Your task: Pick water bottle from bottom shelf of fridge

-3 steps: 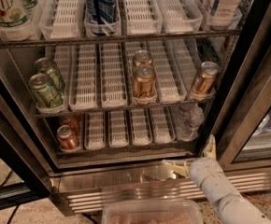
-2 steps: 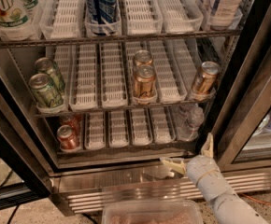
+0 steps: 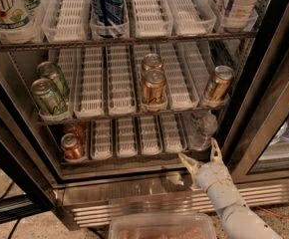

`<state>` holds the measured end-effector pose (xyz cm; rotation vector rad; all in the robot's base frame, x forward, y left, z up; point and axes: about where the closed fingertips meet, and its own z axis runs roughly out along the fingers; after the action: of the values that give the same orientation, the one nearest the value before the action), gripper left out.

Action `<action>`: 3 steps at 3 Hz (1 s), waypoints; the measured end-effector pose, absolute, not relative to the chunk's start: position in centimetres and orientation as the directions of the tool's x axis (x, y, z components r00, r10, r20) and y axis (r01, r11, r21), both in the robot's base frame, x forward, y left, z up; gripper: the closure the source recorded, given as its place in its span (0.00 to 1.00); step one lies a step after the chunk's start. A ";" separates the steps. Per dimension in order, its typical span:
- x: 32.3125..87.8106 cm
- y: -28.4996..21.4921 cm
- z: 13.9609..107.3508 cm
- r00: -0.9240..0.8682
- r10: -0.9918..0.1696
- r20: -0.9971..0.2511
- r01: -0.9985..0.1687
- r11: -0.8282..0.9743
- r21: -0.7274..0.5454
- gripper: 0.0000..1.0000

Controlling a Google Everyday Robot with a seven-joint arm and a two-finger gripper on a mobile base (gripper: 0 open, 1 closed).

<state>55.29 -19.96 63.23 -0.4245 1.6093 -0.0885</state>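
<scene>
Inside the tall black-framed steel drinks fridge (image 3: 134,205), the small clear ribbed plastic water bottle (image 3: 203,128) stands upright at the right end of the lowest white-trayed metal rack (image 3: 149,133). It sits just above and past the white two-finger gripper (image 3: 198,151). The jaws are spread apart, hold nothing, and point up at it.

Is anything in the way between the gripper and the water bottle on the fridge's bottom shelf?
Nothing visible does. The open two-finger gripper is at the front edge of the lowest metal rack, just before the small clear ribbed plastic water bottle. The red cans stand at the far left.
</scene>
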 end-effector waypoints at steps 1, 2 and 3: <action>55.5 -20.2 63.5 -0.019 -0.321 -0.947 -0.207 0.928 -0.311 0.31; 56.2 -21.3 64.1 -0.003 -0.328 -0.945 -0.168 0.931 -0.323 0.31; 57.1 -22.1 64.5 0.011 -0.332 -0.943 -0.137 0.934 -0.330 0.30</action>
<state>57.05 -22.15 64.47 -0.3744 1.5646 -0.1572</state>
